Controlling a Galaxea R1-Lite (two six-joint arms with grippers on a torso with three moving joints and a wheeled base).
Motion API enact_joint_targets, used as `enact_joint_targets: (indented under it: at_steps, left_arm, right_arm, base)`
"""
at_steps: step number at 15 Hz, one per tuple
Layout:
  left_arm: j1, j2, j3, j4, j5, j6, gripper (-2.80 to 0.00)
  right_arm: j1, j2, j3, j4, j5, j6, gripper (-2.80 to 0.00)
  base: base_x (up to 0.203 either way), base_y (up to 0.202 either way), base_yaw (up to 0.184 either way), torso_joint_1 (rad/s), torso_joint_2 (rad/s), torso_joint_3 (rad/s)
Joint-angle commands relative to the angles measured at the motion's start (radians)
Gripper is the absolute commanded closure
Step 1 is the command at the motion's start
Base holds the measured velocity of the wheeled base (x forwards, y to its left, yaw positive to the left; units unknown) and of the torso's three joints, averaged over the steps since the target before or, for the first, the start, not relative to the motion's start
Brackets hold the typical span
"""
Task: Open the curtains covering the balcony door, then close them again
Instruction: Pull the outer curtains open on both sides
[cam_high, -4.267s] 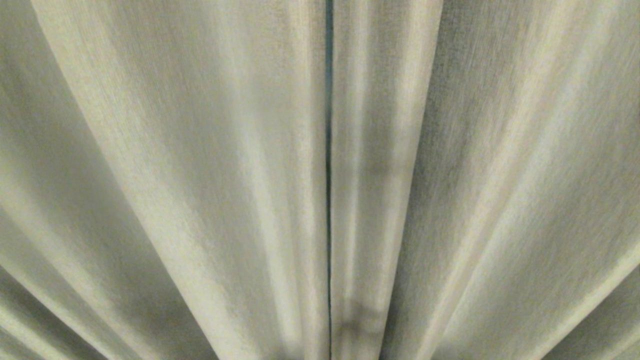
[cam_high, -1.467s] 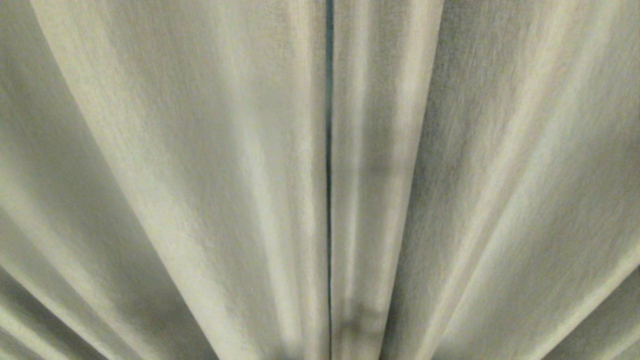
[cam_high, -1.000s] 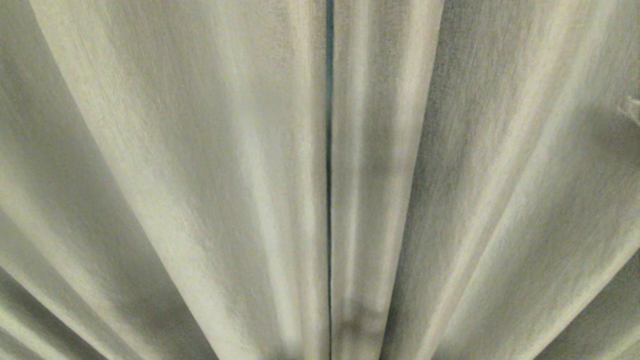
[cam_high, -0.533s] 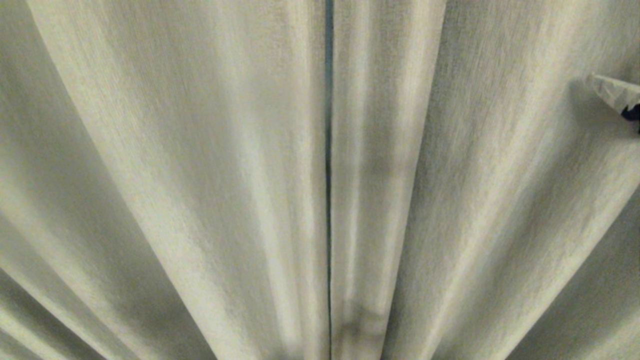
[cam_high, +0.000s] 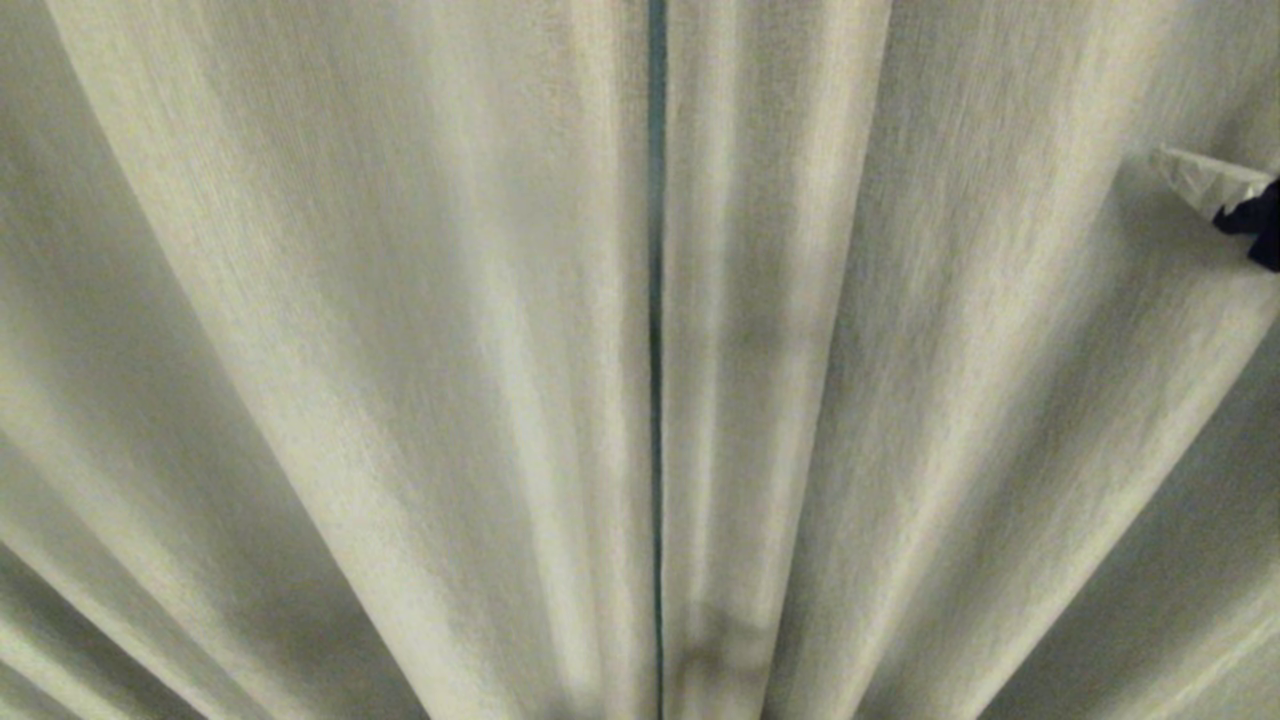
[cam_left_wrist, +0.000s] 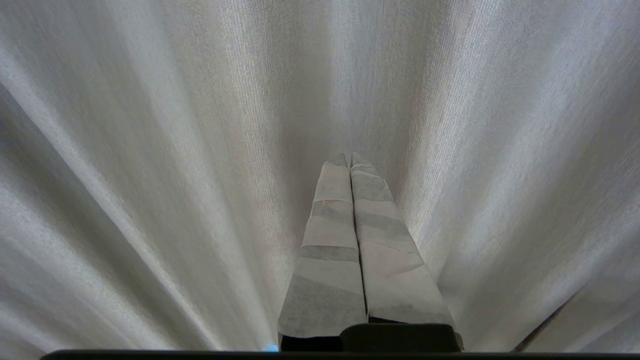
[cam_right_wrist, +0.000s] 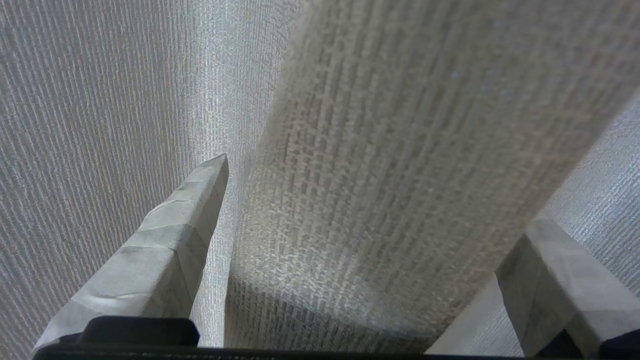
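The curtains (cam_high: 400, 300), thick beige-grey cloth in deep folds, fill the head view. Their two panels meet at a thin dark slit (cam_high: 657, 300). The balcony door is hidden behind them. One taped finger (cam_high: 1200, 180) of my right gripper pokes in at the right edge, against the right panel. In the right wrist view my right gripper (cam_right_wrist: 380, 200) is open, with a thick fold of the curtains (cam_right_wrist: 400, 150) standing between its jaws; they are not closed on it. My left gripper (cam_left_wrist: 350, 157) is shut and empty, its tips close to the curtains (cam_left_wrist: 150, 150).
My right gripper's finger has come into the head view from the right edge and moved a little left. The folds of the right panel beside it have shifted.
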Motion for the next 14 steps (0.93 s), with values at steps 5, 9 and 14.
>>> enact_joint_targets:
  at_steps: [5,9,14]
  left_arm:
    - [0.000,0.000,-0.001,0.001,0.001,0.000,0.00]
    - [0.000,0.001,-0.001,0.001,0.001,0.000,0.00]
    - [0.000,0.001,0.000,0.001,0.001,0.000,0.00]
  right_arm:
    - [-0.003,-0.001,-0.002,-0.006,0.001,-0.005,-2.80]
    - [-0.013,-0.014,0.001,-0.006,0.001,-0.004,0.00]
    - [-0.013,-0.026,0.011,-0.006,0.002,-0.004,0.00]
  base:
    - [0.000,0.000,0.000,0.000,0.00,0.000]
    - [0.000,0.000,0.000,0.000,0.00,0.000]
    - [0.000,0.000,0.000,0.000,0.00,0.000]
